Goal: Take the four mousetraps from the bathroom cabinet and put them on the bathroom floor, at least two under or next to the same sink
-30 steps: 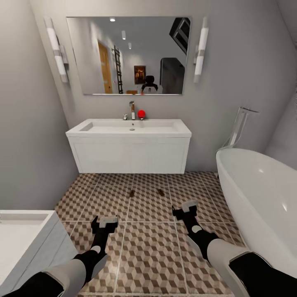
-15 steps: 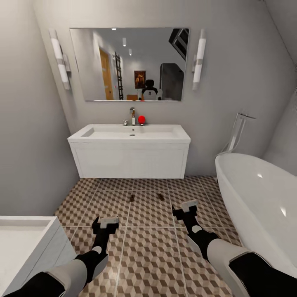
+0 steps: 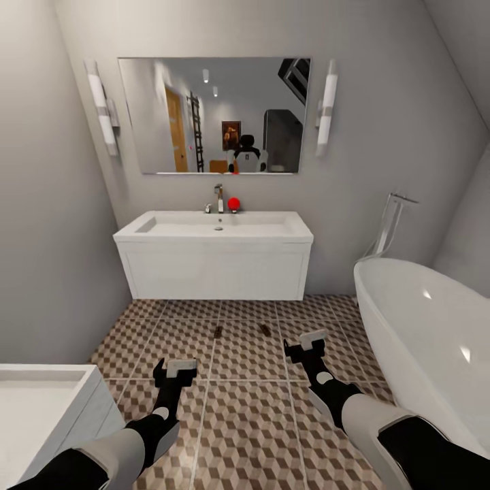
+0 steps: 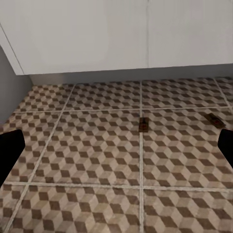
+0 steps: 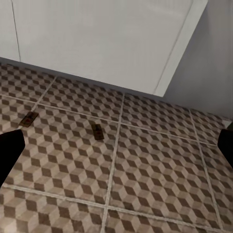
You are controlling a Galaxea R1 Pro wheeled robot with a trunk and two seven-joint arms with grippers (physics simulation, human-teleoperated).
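Two mousetraps lie on the bathroom floor (image 3: 245,422), both in front of the sink (image 3: 214,224) and a little nearer to the robot than its front edge. The left mousetrap (image 3: 218,332) rests close to a grout line, and the right mousetrap (image 3: 264,329) lies near it on the next tile, with a tilt. In the left wrist view the same left mousetrap (image 4: 143,124) sits beside the grout line and the right mousetrap (image 4: 214,120) is further to the side; in the right wrist view the two appear as well (image 5: 97,131) (image 5: 28,119).

The left pincer (image 3: 175,371) hangs above the floor, nearer to the robot than both traps and to the left of them. The right pincer (image 3: 307,342) is to the right of the traps and only slightly nearer than them, so the right mousetrap is the closest one to it. Neither pincer touches a trap. In both wrist views the dark fingertips stand at the opposite edges of the picture with bare tiles between them, so both pincers are apart and hold nothing.

The white bathtub (image 3: 422,327) stands at the right, and a white drawer unit (image 3: 41,401) at the near left.

Compared with one second ago, the whole head view has shifted: sink, mirror (image 3: 214,116) and traps sit lower in the picture and look a little smaller, which means the camera moved. The traps keep their places on the tiles, and the arms keep the same pose.
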